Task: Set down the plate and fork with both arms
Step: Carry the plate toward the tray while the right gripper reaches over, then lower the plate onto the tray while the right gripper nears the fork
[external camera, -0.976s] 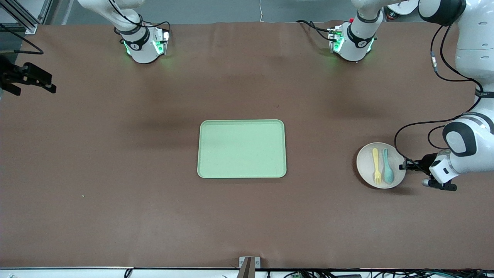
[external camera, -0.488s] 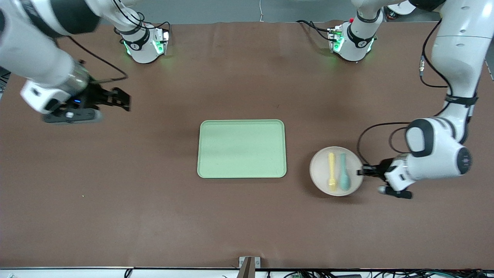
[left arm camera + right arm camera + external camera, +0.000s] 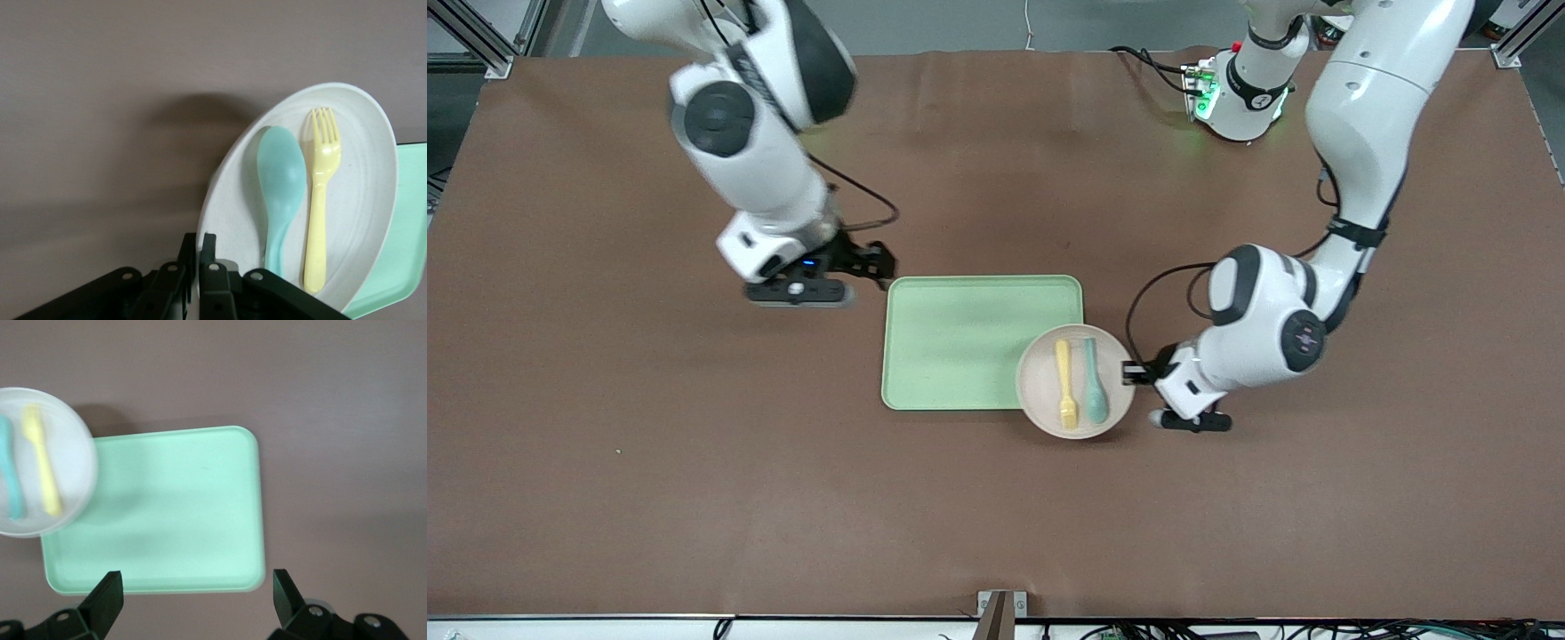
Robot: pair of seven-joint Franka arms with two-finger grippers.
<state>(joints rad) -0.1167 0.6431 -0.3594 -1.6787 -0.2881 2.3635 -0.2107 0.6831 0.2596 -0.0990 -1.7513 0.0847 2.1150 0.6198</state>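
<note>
The plate (image 3: 1076,380) is held at its rim by the left gripper (image 3: 1136,373), whose fingers (image 3: 200,267) are closed narrowly on the edge that faces the left arm's end of the table. The plate is carried above the tray (image 3: 969,342), over the tray's corner that lies toward the left arm's end and nearer to the front camera; part of the plate overhangs the brown table (image 3: 694,498) past that corner. In the left wrist view the plate (image 3: 353,187) is seen raised, with its shadow cast on the table and the tray's corner (image 3: 400,253) beneath it.

The fork (image 3: 1065,382) lies in the plate, its tines pointing toward the front camera. The spoon (image 3: 1095,380) lies just beside the fork, on the side toward the left gripper, and runs parallel to it. Both are seen again in the left wrist view, the fork (image 3: 319,200) and the spoon (image 3: 280,193) side by side.

The right gripper (image 3: 871,263) is held over the table just beside the tray, at the tray's corner toward the right arm's end and farther from the front camera. Its fingers (image 3: 107,597) are spread wide and nothing is held between them. In the right wrist view the tray (image 3: 173,513) is seen below that gripper, with the plate (image 3: 63,463) over one corner of it.
</note>
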